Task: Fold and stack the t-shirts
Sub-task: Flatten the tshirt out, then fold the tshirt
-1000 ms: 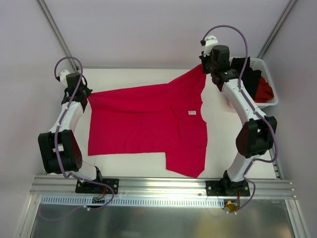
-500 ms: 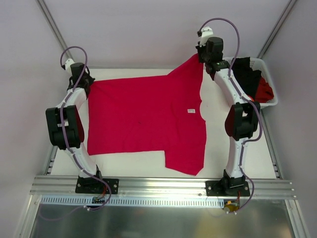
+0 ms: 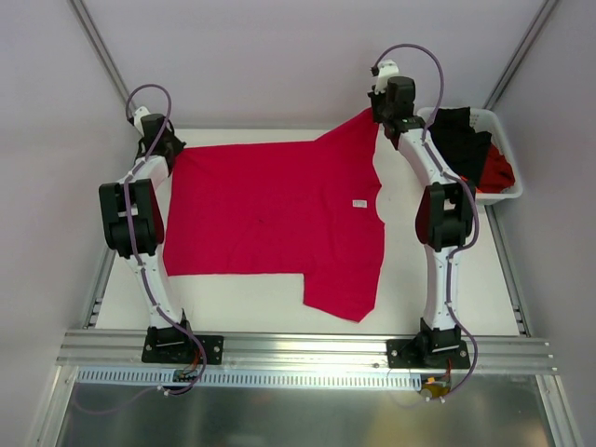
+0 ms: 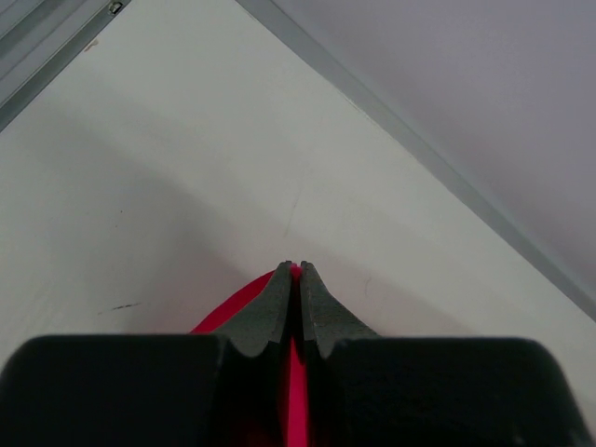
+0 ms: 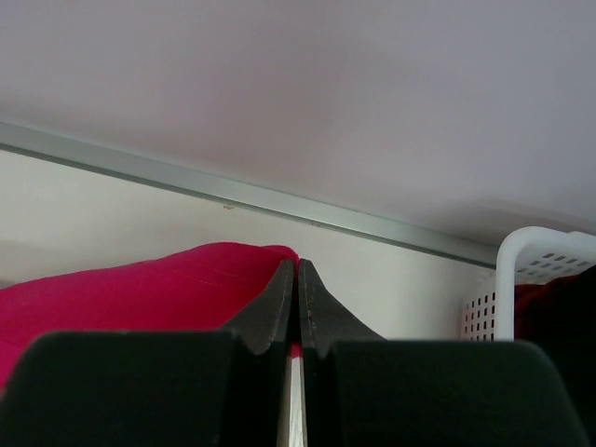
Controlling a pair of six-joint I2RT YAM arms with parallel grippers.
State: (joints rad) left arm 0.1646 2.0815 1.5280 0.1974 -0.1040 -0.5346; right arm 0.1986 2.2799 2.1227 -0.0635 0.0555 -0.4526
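A crimson-pink t-shirt [image 3: 270, 219] lies spread across the white table, one sleeve hanging toward the near edge. My left gripper [image 3: 172, 151] is shut on its far left corner; crimson cloth [image 4: 244, 296] shows between the closed jaws of the left gripper [image 4: 295, 268]. My right gripper [image 3: 377, 114] is shut on the far right sleeve, lifted off the table. In the right wrist view the pink cloth [image 5: 140, 289] bulges left of the right gripper [image 5: 298, 265]. Black [image 3: 461, 140] and orange-red [image 3: 498, 172] t-shirts lie in the basket.
A white plastic basket [image 3: 507, 193] stands at the far right of the table; its perforated wall [image 5: 521, 279] shows in the right wrist view. Metal frame rails [image 3: 107, 65] run along the back and sides. The table's far edge [image 5: 233, 194] is close behind both grippers.
Both arms have stretched farther toward the back of the table, pulling the crimson-pink t-shirt away from the near edge and drawing it flatter.
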